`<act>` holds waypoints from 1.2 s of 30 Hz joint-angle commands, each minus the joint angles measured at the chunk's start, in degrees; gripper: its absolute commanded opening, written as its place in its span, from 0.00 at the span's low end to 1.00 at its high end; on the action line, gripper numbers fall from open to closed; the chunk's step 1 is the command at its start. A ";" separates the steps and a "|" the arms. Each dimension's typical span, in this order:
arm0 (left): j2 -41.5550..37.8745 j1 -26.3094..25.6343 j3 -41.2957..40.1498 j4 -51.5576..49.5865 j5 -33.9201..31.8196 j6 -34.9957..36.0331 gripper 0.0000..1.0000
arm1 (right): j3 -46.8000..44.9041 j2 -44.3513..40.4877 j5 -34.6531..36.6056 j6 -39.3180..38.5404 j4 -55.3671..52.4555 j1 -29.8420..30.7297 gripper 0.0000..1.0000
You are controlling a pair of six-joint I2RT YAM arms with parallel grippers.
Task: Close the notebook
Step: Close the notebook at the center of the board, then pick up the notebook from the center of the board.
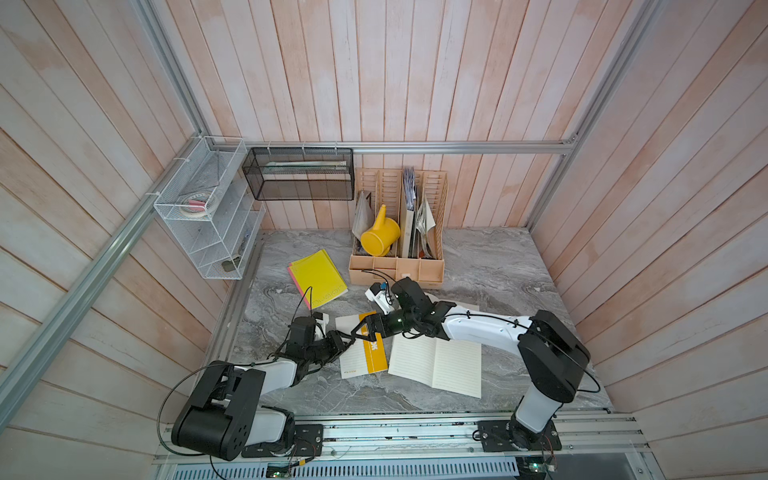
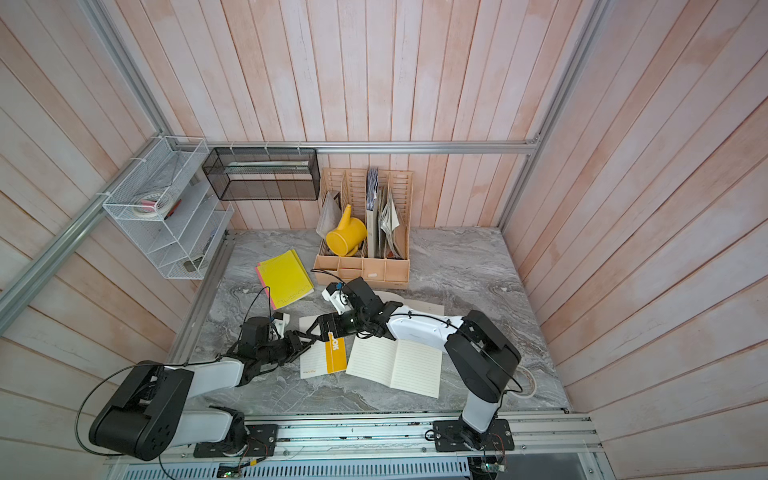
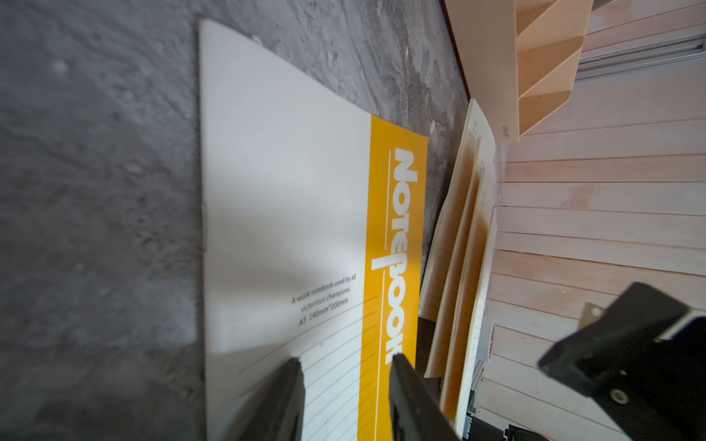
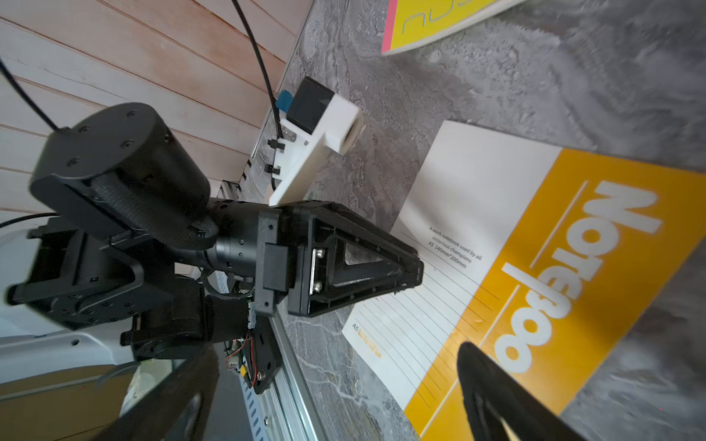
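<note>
A white notebook (image 1: 353,353) (image 2: 316,361) with an orange band printed NOTEBOOK (image 3: 290,214) (image 4: 496,236) lies flat on the marble table, cover up and shut. Just right of it a second notebook (image 1: 436,365) (image 2: 395,365) lies open, lined pages up. My left gripper (image 1: 351,338) (image 2: 309,338) (image 3: 345,361) is low over the white cover's left part, jaws apart, nothing between them. In the right wrist view its fingertips (image 4: 414,267) are past the cover's edge, near the small print. My right gripper (image 1: 361,328) (image 2: 324,328) (image 4: 340,351) hangs open over the cover's far end, and its arm stretches across the open notebook's far edge.
A yellow folder (image 1: 318,278) lies at the back left of the table. A beige file organiser (image 1: 399,266) holding papers and a yellow watering can (image 1: 380,235) stands against the back wall. A white wire shelf (image 1: 208,208) and a black mesh basket (image 1: 299,174) hang on the walls.
</note>
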 commanded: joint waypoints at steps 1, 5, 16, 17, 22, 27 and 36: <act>-1.06 0.16 -0.93 -9.34 -4.36 1.24 0.41 | -2.57 3.34 -3.97 3.32 5.97 -0.29 0.98; -3.42 0.16 0.06 -12.17 -4.32 1.37 0.41 | -4.69 4.30 -3.44 3.31 6.99 -0.48 0.98; -12.62 0.37 3.79 -22.11 -3.97 1.92 0.41 | -9.69 6.47 -5.07 5.32 11.20 -1.74 0.98; -13.61 0.34 4.12 -23.21 -4.05 2.13 0.41 | -9.61 6.61 -5.11 5.42 11.22 -1.70 0.98; -17.21 0.68 5.85 -31.30 -6.86 3.63 0.42 | -9.12 6.97 -5.20 5.61 11.26 -1.74 0.98; -16.16 3.02 5.75 -35.46 -8.25 4.77 0.42 | -9.15 6.77 -5.16 5.25 10.62 -1.90 0.98; -12.10 5.26 4.42 -32.98 -7.31 8.53 0.42 | -10.59 5.92 -5.29 5.26 10.94 -2.18 0.98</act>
